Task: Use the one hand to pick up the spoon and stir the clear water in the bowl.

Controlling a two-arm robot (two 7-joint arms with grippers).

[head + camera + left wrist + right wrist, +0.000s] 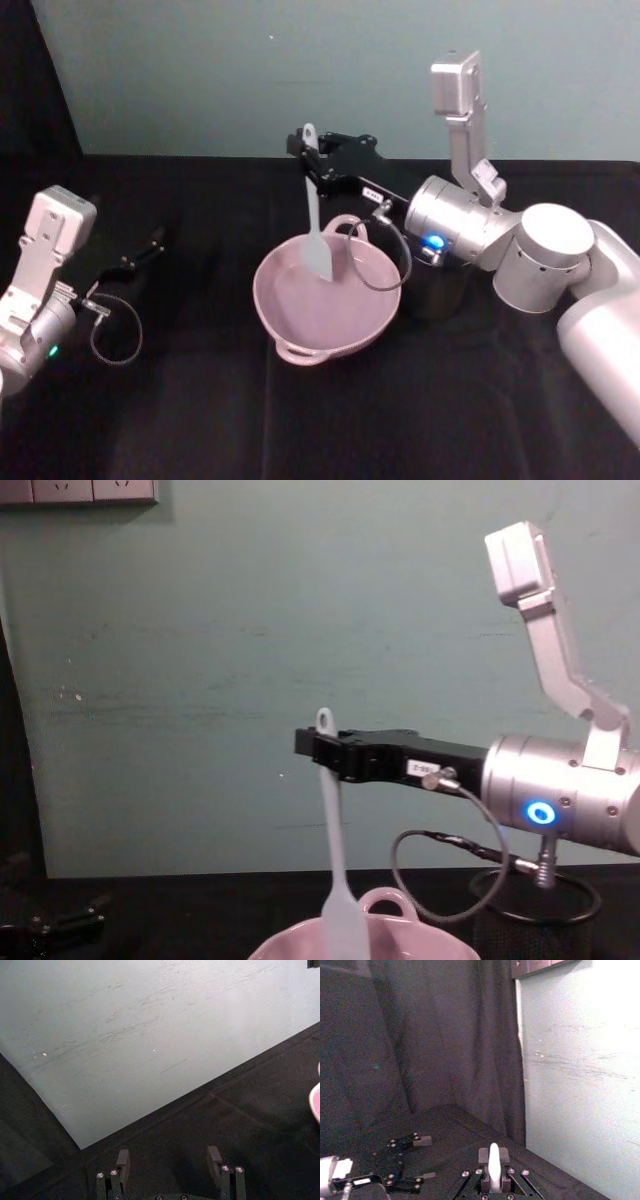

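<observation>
Spoon (313, 215) hangs nearly upright over the middle of the black-draped table (200, 420), the holed end of its handle pointing up. Its flat pale blade dips inside the rim of the pale pink bowl (264, 300). The right gripper (305, 150) reaches in from the bowl's 2 o'clock, and its slim black fingers are clenched on the upper handle just below the hole. In the chest view, the gripper (318, 748) stretches out level, the spoon (332, 860) drops straight from it, and the blade's lower part is cut off by the picture's bottom edge. The right wrist view shows the white handle tip (493, 1160) pinched between the two pads. The water (340, 310) is hardly distinguishable from the pink interior, so it cannot be told whether the blade touches it. The bowl's loop handles sit at about 12 and 6 o'clock on its rim. A black wire-mesh cup (440, 290) stands just beside the bowl at 3 o'clock, under the silver arm. The left gripper (160, 238) rests well apart at the bowl's 9 o'clock, its fingers (122, 1157) spread and empty.
</observation>
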